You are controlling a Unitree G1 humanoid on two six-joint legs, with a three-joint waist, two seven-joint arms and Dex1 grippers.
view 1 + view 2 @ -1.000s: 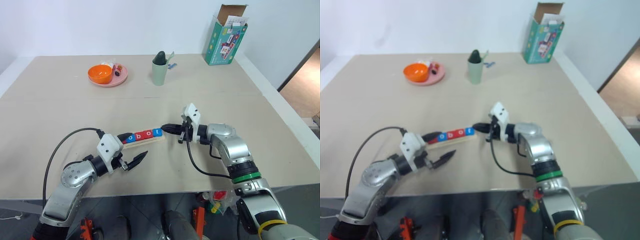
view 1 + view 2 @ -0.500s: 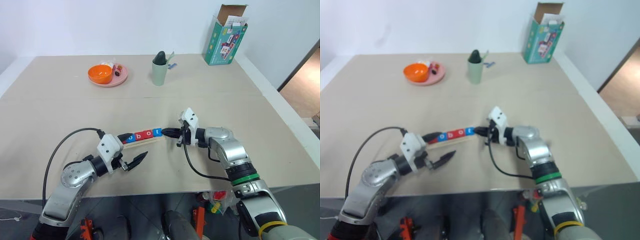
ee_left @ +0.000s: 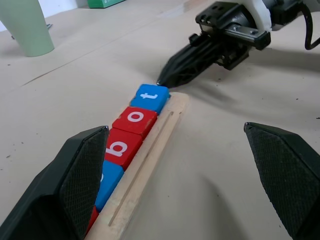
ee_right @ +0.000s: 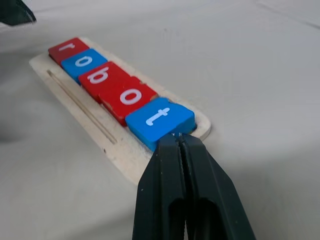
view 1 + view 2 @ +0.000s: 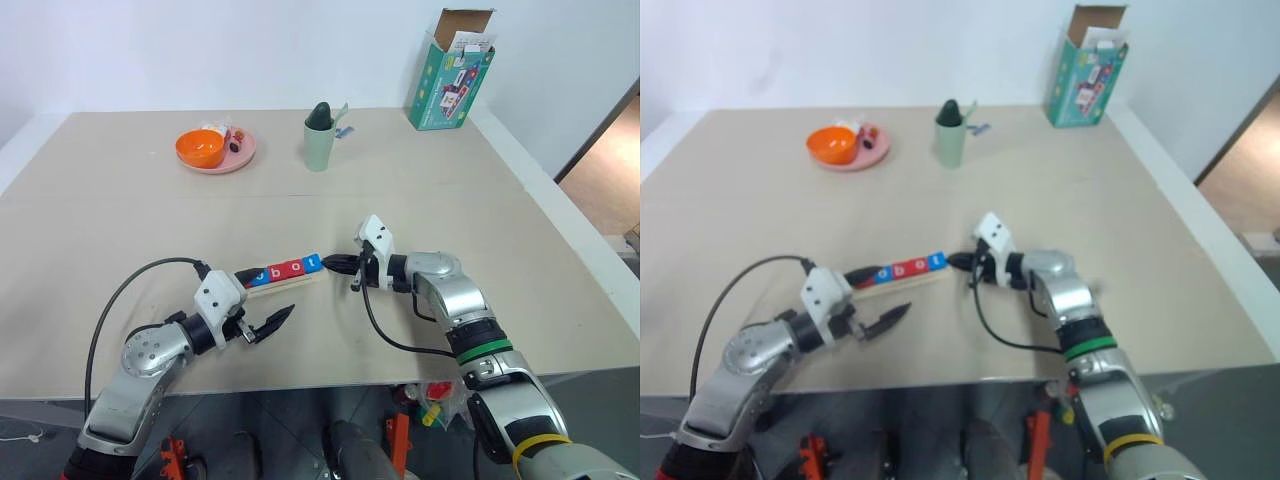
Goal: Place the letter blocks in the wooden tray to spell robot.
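Note:
Five letter blocks point(image 4: 131, 97) lie in a row in the wooden tray point(image 4: 80, 107) and read r, o, b, o, t: red, blue, red, red, blue. The tray point(image 5: 292, 283) sits near the table's front, between my two arms. My right gripper point(image 4: 176, 141) is shut, and its tip touches the outer edge of the blue t block point(image 4: 159, 120). It holds nothing. My left gripper point(image 3: 175, 129) stands open at the tray's other end, one finger point(image 3: 75, 175) beside the blocks and the other finger point(image 3: 285, 170) out over bare table.
At the back left a pink plate point(image 5: 240, 160) carries an orange bowl point(image 5: 200, 148). A green cup point(image 5: 320, 140) stands at the back middle and a teal carton point(image 5: 450, 75) at the back right. The table's front edge runs beneath my arms.
My right forearm has sunk a little, with its shut tip still at the t block. The left arm has not moved, but the t block has shifted slightly left.

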